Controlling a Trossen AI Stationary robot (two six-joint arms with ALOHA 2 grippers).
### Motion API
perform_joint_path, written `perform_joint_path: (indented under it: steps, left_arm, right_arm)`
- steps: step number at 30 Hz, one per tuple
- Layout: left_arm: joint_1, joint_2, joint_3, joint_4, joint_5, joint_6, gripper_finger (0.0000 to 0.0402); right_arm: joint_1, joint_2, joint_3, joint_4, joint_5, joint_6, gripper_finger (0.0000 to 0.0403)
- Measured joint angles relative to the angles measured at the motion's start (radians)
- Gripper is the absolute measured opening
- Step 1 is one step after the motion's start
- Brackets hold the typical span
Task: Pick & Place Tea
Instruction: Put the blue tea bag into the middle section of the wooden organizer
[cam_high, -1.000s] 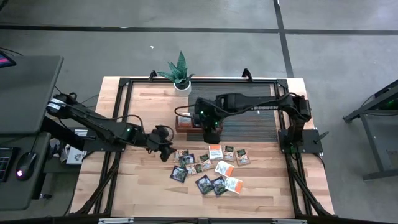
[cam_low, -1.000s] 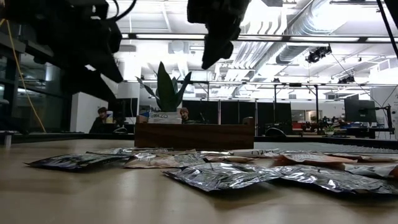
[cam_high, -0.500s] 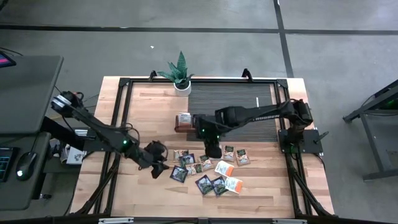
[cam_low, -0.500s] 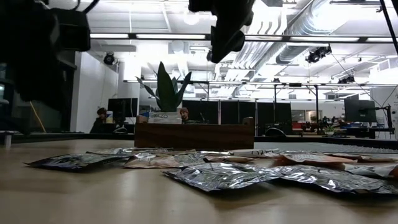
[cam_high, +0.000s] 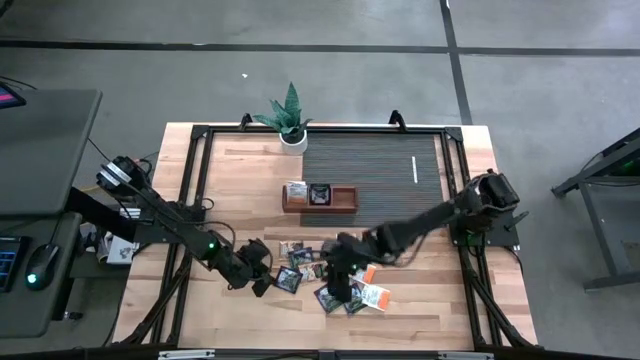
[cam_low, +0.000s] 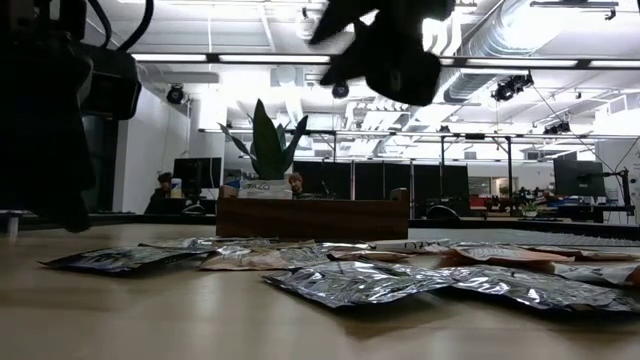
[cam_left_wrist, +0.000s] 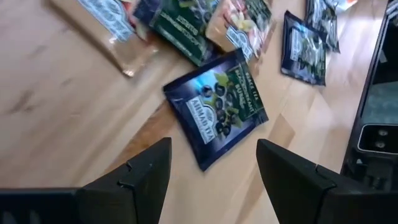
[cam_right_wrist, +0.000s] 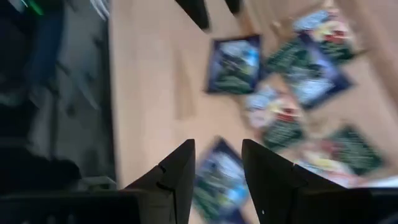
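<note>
High view straight down over the whole tabletop (cam_high: 230, 180), low view level at tabletop height facing the room behind, both wrist views close above the scattered tea sachets (cam_left_wrist: 216, 106) (the same cluster appears in all four)

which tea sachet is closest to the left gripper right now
The dark blue sachet at the left edge of the pile: it lies against its neighbours just ahead of the open left gripper, while the other sachets lie farther off, overlapping.

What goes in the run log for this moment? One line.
left hand: open, over dark blue tea bag | right hand: open, above tea bags | tray: two bags inside
</note>
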Motion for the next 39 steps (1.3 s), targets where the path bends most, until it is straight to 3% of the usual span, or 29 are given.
perform_joint_path:
  steps: [5,10,15,20,30,39]
  left_arm:
    - [0.000,0.052,0.027,-0.003,0.030,-0.001,0.0232]
    - [0.000,0.097,0.035,-0.002,0.029,-0.048,0.0232]
    - [0.000,0.109,0.036,-0.003,0.013,-0.095,0.0232]
    - [0.013,0.110,0.036,-0.010,0.006,-0.188,0.0232]
    - [0.014,0.111,0.035,-0.012,0.011,-0.218,0.0232]
    - [0.075,0.126,0.034,0.014,0.128,-0.237,0.0232]
  right_arm:
    - [0.090,0.005,-0.086,0.302,0.187,0.271,0.0129]
    - [0.149,0.006,-0.120,0.348,0.355,0.449,0.0129]
    - [0.154,0.010,-0.121,0.339,0.341,0.501,0.0129]
    - [0.141,0.023,-0.121,0.334,0.407,0.625,0.0129]
    - [0.131,0.167,-0.121,0.474,0.357,0.861,0.0129]
    - [0.128,0.188,-0.120,0.480,0.378,0.884,0.0129]
